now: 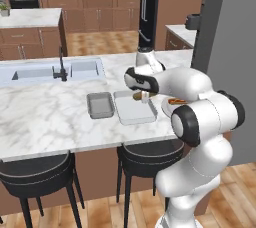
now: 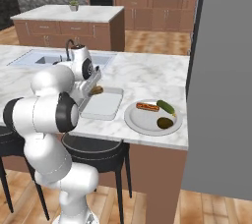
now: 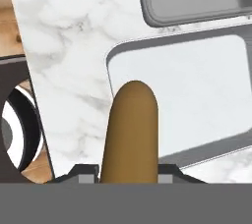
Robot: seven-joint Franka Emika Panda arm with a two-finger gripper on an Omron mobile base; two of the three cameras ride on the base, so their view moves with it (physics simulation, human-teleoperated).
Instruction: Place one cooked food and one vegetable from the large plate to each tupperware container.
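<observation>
The tool [image 3: 127,178] is clamped on a brown, rounded, sausage-like food piece [image 3: 130,134], which juts forward from between its tips in the hand view. In the right base view the same brown piece [image 2: 97,90] hangs over the near corner of the larger tupperware container [image 2: 106,106]; whether it touches the tray floor cannot be told.

The carry looks like a delivery: food held lengthwise over the lighter tray [image 3: 197,90], most likely for release inside its rim. From the hand view the piece sits above the tray's edge and corner, so part of it may overhang the marble bench [image 3: 64,46]. A slight shift inward seems wise before letting go.

The smaller, darker tupperware container [image 1: 100,105] lies just beside the larger one [image 1: 134,109] on its sink side, and looks empty.

The large plate [image 2: 135,122] rests on the bench on the other side of the larger tray, near but apart. It carries three items:
- an orange-red strip [image 2: 147,106], probably cooked food
- a green cucumber-like vegetable [image 2: 166,106]
- a dark olive lump [image 2: 165,123], kind unclear

Judging from this, most of the sorting remains.
</observation>
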